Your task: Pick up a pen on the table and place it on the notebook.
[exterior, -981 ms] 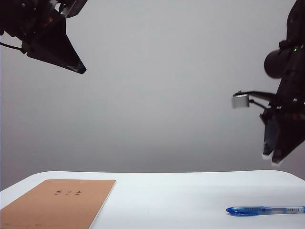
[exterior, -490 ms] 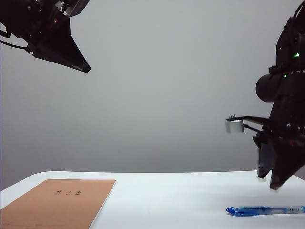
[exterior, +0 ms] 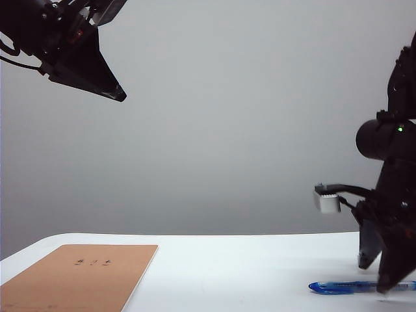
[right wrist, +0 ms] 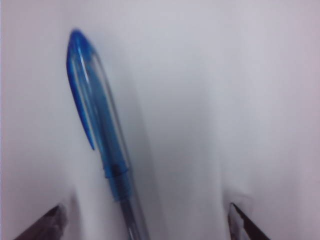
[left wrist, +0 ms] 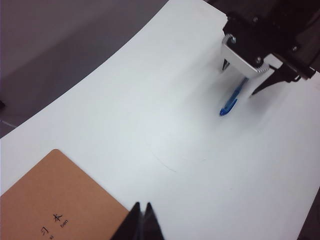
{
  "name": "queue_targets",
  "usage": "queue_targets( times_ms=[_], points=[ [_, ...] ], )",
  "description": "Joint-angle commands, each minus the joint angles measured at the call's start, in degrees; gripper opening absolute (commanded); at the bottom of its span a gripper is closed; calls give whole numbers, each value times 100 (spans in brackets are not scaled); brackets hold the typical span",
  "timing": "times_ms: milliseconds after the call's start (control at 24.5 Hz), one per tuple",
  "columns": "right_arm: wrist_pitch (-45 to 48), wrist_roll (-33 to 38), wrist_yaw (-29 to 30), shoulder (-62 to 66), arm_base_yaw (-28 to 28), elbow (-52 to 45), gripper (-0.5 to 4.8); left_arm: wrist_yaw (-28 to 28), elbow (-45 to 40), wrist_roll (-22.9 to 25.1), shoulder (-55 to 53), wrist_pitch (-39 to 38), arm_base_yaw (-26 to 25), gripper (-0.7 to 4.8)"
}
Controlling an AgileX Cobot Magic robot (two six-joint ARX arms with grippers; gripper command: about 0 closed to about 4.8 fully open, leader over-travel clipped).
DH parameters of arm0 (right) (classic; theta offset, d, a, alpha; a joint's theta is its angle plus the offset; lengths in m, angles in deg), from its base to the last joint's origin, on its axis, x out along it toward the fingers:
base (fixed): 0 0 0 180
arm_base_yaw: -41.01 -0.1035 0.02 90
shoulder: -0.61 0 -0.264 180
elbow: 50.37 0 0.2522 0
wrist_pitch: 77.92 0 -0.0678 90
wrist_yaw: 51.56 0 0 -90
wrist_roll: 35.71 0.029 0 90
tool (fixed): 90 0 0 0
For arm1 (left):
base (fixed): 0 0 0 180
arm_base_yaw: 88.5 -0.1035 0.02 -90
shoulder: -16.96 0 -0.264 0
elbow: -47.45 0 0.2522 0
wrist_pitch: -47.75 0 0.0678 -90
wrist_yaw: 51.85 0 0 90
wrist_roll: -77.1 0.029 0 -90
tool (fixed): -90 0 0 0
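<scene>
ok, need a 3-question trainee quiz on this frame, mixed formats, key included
1. True or false: the pen already lies on the notebook.
2. Which gripper straddles the pen with jaws open? A) left gripper B) right gripper
3. Fill in: the left gripper hangs high above the ____ end of the table.

Key: 1 false; it lies on the table, apart from the notebook. 2 B. 3 notebook.
</scene>
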Motion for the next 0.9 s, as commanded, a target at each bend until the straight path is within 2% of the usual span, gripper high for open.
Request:
queue_targets(
  times_ms=[41, 123, 286, 368, 449, 572, 613, 899],
  points=[
    [562, 179, -66, -31, -2, -214, 429, -26, 31, 15, 2, 166, -7, -6],
    [748, 258, -68, -31, 4, -313, 426, -26, 31, 0, 2, 186, -7, -6],
    [1091, 280, -216, -31, 0, -535, 367, -26, 31, 0, 2, 188, -7, -6],
    [1139, 280, -225, -31, 0, -601, 355, -26, 31, 0, 2, 188, -7, -6],
    [1224, 275, -343, -28, 2, -697, 209, -26, 31, 0, 0, 188, -7, -6],
    [1239, 278, -343, -31, 2, -697, 61, -26, 31, 0, 0, 188, -7, -6],
    [1231, 280, -343, -31, 2, -697, 26, -24, 31, 0, -2, 188, -7, -6],
    [1213, 573, -334, -46, -13, -601, 7, -26, 31, 0, 0, 188, -7, -6]
  ],
)
